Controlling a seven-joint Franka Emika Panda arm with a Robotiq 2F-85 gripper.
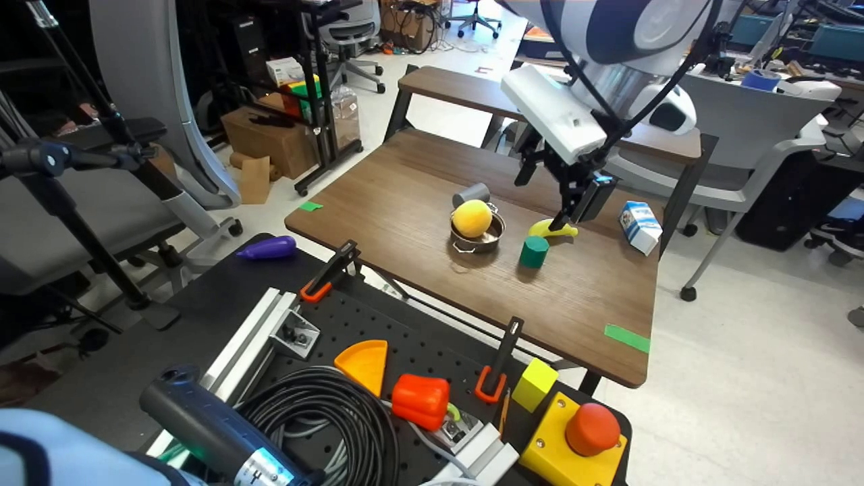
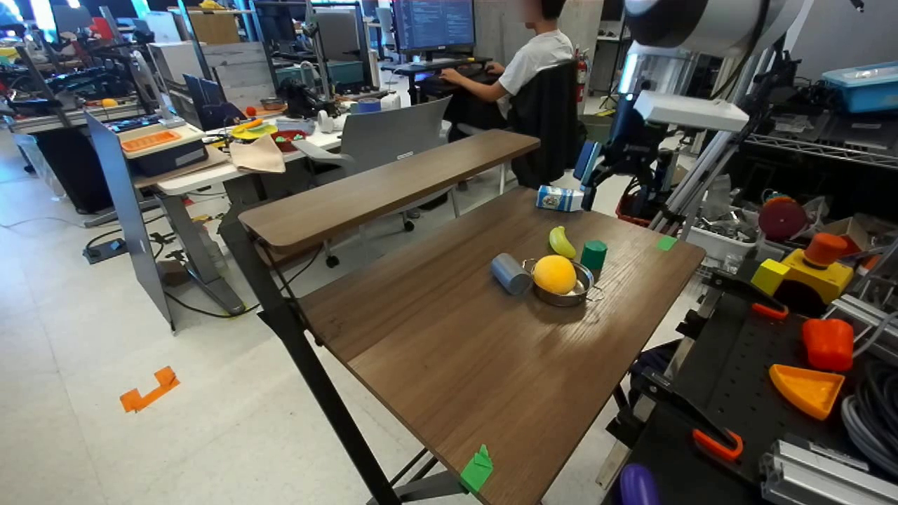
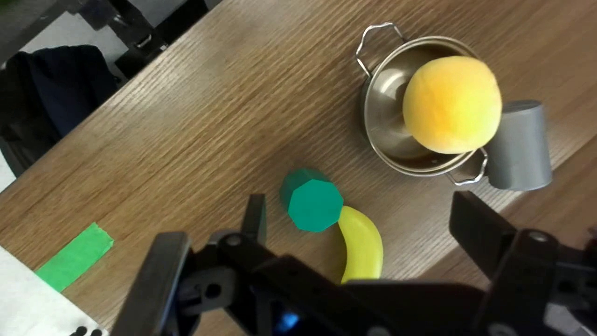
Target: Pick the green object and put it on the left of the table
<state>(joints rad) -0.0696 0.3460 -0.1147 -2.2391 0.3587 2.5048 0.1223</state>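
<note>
Approach stage, I judge: the hand [image 3: 361, 210], spread and empty, hangs above the tabletop [image 1: 398, 196]. The green object [image 3: 313, 203] stands near the banana [image 3: 364, 247]; next should come alignment over it, then descent.

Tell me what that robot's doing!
The robot's gripper hangs open over the table, holding nothing. Its job is to move the green block to the table's left. The block stands near the yellow banana, not yet picked up. A yellow ball sits in the metal pot, with a grey cylinder lying beside it.
</note>
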